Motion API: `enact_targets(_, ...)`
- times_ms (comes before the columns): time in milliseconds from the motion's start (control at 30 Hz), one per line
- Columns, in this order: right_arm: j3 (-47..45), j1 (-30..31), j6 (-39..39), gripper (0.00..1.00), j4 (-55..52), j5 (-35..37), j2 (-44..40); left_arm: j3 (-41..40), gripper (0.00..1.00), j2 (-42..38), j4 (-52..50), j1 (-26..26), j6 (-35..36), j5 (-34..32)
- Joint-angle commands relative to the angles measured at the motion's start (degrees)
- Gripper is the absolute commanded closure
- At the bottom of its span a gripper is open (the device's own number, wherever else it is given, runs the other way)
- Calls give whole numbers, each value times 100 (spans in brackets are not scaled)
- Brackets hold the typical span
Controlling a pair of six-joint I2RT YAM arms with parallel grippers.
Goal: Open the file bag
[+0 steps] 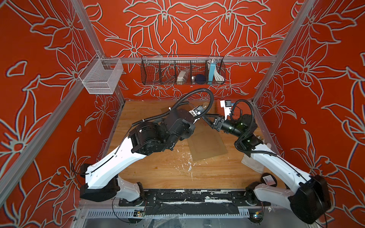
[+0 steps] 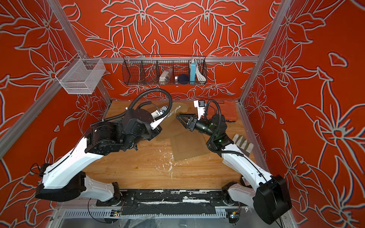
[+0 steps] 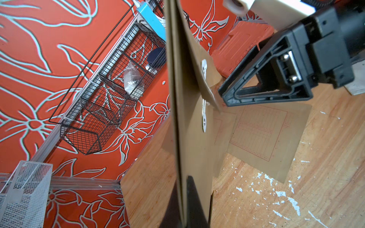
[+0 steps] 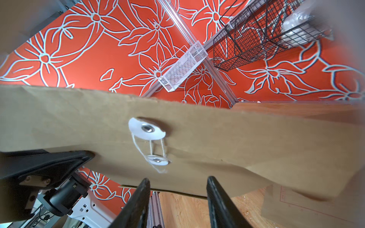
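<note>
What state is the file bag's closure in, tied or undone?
Tied: on the file bag, string strands run between its two white discs.

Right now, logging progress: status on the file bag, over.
Left tool shut on bag, held up. Right tool open at the string. String wound, bag closed. Nothing blocking.

Left pincer (image 3: pixel 180 201) clamped shut; right pincer (image 4: pixel 178 179) (jaws apart) facing it.

Matt paper file bag (image 3: pixel 193 148), scuffed wooden table (image 3: pixel 256 197)
</note>
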Motion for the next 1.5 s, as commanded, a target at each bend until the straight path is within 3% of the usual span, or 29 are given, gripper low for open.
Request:
enact_targets(0,251,144,-46,51,627,-93,67,53,100,5,154,-43,81,-116)
enact_targets(400,545,271,-207,60,410,136,287,47,100,-4,123,-58,56,-125)
enact_targets(933,537,325,-535,100,-235,275,95,22,100,-4,104,-56,65,-133)
enact_targets(1467,832,325,-1610,100,-2189,364,-571,-136,100,-77,141,-56,-12,-99)
